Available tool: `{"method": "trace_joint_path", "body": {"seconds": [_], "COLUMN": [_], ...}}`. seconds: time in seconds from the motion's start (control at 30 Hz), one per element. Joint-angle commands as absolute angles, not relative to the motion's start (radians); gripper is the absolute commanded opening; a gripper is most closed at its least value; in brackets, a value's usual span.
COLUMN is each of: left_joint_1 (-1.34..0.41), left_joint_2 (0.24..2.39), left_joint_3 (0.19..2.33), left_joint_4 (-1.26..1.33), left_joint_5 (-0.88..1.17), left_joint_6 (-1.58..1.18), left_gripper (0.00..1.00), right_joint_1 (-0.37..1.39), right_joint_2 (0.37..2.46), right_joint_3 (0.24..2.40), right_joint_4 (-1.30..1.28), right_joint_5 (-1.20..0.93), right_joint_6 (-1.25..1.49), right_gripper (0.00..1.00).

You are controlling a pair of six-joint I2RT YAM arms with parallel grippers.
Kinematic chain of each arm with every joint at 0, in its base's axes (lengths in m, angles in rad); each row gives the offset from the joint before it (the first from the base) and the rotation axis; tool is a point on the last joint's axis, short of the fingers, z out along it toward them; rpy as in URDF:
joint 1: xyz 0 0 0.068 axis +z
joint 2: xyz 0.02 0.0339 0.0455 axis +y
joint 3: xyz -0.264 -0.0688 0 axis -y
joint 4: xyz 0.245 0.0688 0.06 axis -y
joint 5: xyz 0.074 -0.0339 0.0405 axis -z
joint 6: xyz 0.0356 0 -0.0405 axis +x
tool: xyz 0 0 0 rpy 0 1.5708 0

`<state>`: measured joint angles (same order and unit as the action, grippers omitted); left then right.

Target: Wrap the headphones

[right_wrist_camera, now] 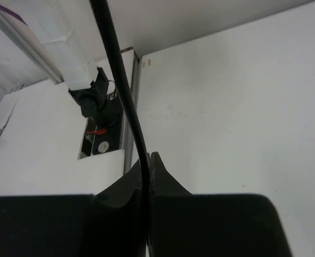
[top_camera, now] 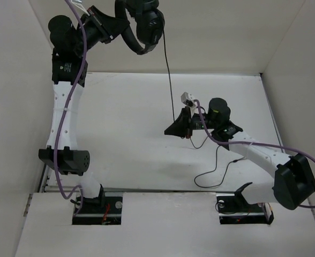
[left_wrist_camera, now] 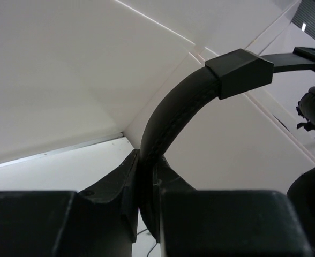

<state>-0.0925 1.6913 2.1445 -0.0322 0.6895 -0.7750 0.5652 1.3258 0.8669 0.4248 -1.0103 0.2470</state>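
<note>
Enclosing a white table, pale walls rise on three sides; the left gripper clamps the headphones aloft by their headband, the right gripper pinches the cable.

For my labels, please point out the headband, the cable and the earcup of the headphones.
headband [left_wrist_camera: 165,115]: left wrist view, middle of arch.
cable [right_wrist_camera: 118,72]: right wrist view, upper stretch.
earcup [top_camera: 151,24]: top external view, outer shell.
</note>
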Motion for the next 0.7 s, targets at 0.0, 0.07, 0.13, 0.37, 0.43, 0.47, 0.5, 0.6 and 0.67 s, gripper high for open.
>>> {"method": "trace_joint_path", "body": {"seconds": [0.0,0.07,0.13,0.37,0.43,0.47,0.5,0.6,0.67], "left_joint_1": [-0.059,-0.054,-0.062,-0.171,-0.209,-0.235,-0.249,-0.312,-0.349], "left_joint_2": [1.700,1.713,1.732,1.821,1.838,1.847,1.850,1.861,1.871], "left_joint_3": [2.184,2.169,2.157,2.148,2.151,2.151,2.151,2.140,2.134], "left_joint_4": [0.034,0.006,-0.046,-0.182,-0.204,-0.215,-0.222,-0.236,-0.253], "left_joint_5": [0.614,0.551,0.450,0.117,0.046,0.005,-0.018,-0.138,-0.205], "left_joint_6": [-0.805,-0.769,-0.700,-0.451,-0.396,-0.349,-0.322,-0.207,-0.131], "left_gripper": [0.01,0.01,0.01,0.00,0.00,0.00,0.00,0.00,0.00], "right_joint_1": [0.578,0.559,0.522,0.524,0.544,0.554,0.559,0.571,0.573], "right_joint_2": [1.284,1.266,1.259,1.402,1.436,1.446,1.451,1.473,1.476], "right_joint_3": [0.879,0.916,0.998,1.409,1.469,1.492,1.502,1.531,1.542], "right_joint_4": [0.246,0.107,-0.093,-0.650,-0.676,-0.676,-0.670,-0.657,-0.615], "right_joint_5": [-1.059,-1.007,-0.913,-0.390,-0.212,-0.108,-0.051,0.174,0.279], "right_joint_6": [0.181,0.109,-0.003,-0.561,-0.673,-0.754,-0.803,-1.018,-1.147], "right_gripper": [0.00,0.00,0.00,0.00,0.00,0.00,0.00,0.00,0.00]}}
